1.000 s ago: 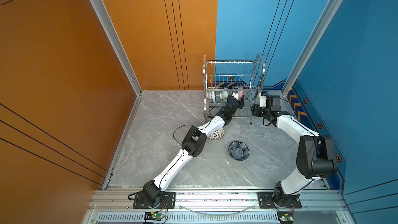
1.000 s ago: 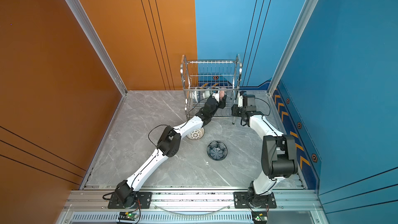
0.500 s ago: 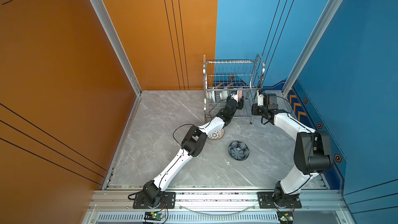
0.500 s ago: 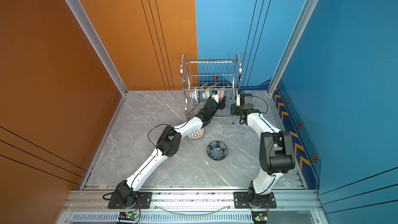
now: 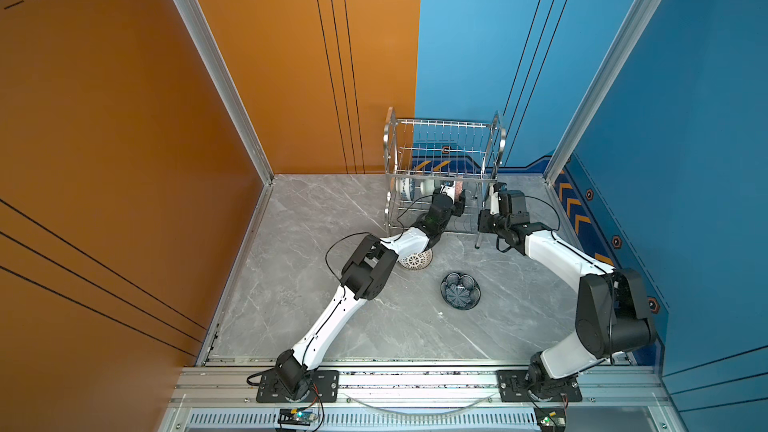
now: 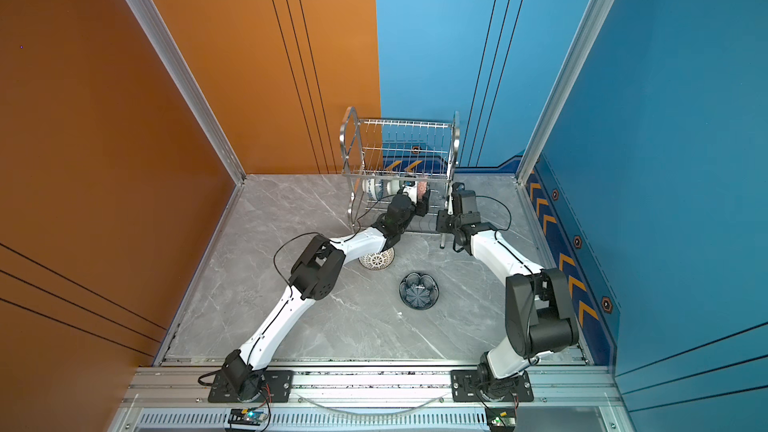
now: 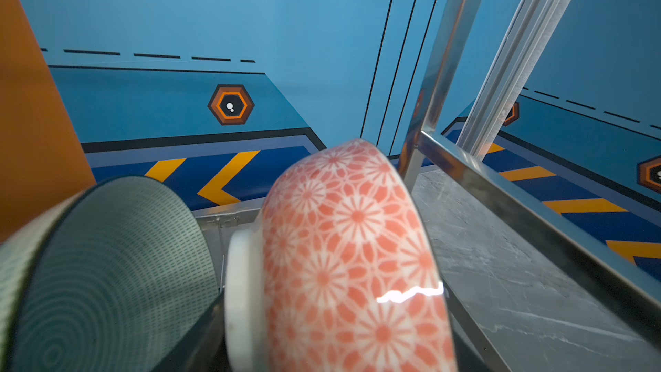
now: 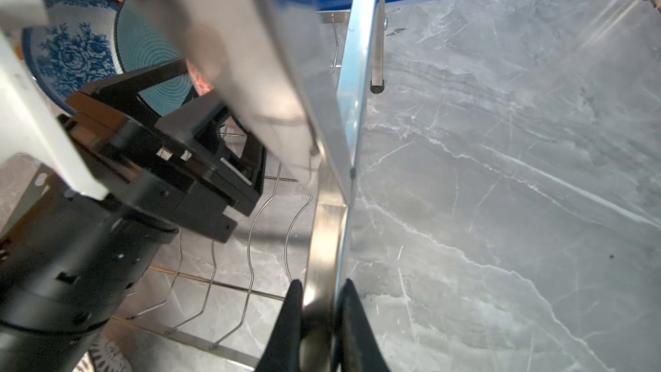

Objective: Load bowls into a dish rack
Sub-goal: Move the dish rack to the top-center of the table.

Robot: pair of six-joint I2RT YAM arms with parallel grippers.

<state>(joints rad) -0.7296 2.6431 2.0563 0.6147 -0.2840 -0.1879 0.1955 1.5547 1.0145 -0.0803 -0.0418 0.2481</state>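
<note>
The dish rack (image 5: pixel 444 123) (image 6: pixel 400 122) stands against the back wall. On its lower shelf a blue-floral bowl (image 5: pixel 404 189) (image 8: pixel 68 55) and a mint green bowl (image 7: pixel 107 263) (image 8: pixel 150 48) stand on edge. Beside them stands a reddish bowl (image 7: pixel 350 263) (image 5: pixel 459 189), and my left gripper (image 5: pixel 455 198) (image 6: pixel 419 197) reaches into that shelf and is shut on it. My right gripper (image 8: pixel 318 313) (image 5: pixel 483 221) is shut on the rack's right front frame leg (image 8: pixel 323 245). A white lattice bowl (image 5: pixel 415 260) (image 6: pixel 377 259) and a navy bowl (image 5: pixel 460 290) (image 6: pixel 419 290) sit on the floor.
The lattice bowl lies partly under my left forearm (image 5: pixel 409 238). Orange wall panels (image 5: pixel 124 118) close the left side and blue wall panels (image 5: pixel 685 118) the right. The grey marble floor (image 5: pixel 311 284) runs forward to the aluminium base rail (image 5: pixel 415 388).
My right gripper has closed onto the rack's front leg and its arm has shifted slightly toward the rack. The left arm has also shifted slightly; the bowls on the floor have not moved.
</note>
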